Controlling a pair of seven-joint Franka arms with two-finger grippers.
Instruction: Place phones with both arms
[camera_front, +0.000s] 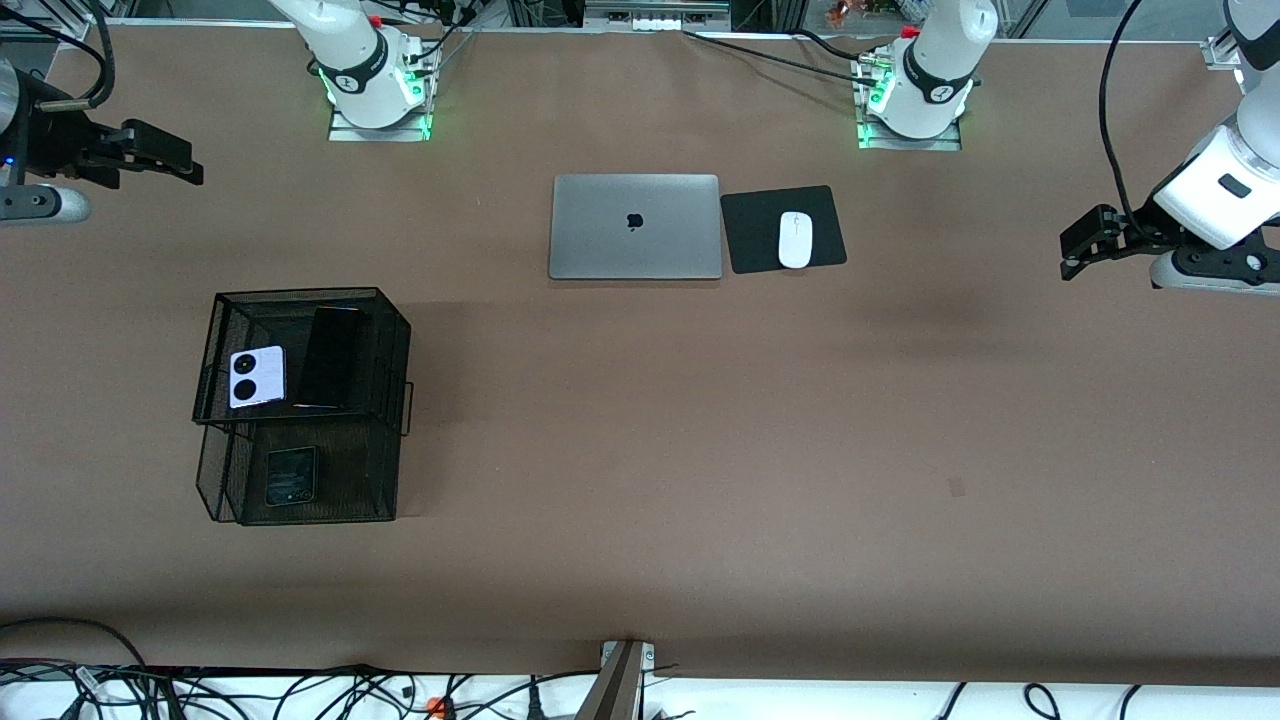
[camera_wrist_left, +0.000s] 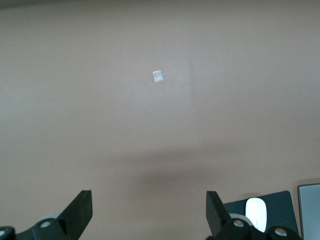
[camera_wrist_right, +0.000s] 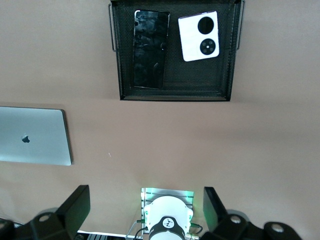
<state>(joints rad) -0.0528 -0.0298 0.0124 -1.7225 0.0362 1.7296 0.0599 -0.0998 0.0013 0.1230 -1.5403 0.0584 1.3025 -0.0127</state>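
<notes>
A black mesh two-tier rack (camera_front: 385, 330) stands toward the right arm's end of the table. Its upper tray holds the lavender-white phone (camera_front: 257, 377) with two black circles and the long black slab phone (camera_front: 330, 357), side by side. The small squarish black phone (camera_front: 291, 476) lies in the lower tier. The right wrist view shows the upper tray (camera_wrist_right: 175, 87) with the slab (camera_wrist_right: 150, 49) and the lavender-white phone (camera_wrist_right: 199, 36). My right gripper (camera_front: 190, 165) (camera_wrist_right: 146, 205) is open and empty over bare table. My left gripper (camera_front: 1068, 255) (camera_wrist_left: 149, 210) is open and empty over bare table at the left arm's end.
A closed grey laptop (camera_front: 635, 226) (camera_wrist_right: 32, 135) lies near the arms' bases. Beside it a white mouse (camera_front: 795, 239) (camera_wrist_left: 256, 212) sits on a black pad (camera_front: 755, 230). A small pale mark (camera_wrist_left: 158, 76) is on the brown table. The right arm's base (camera_wrist_right: 167, 220) shows between my right fingers.
</notes>
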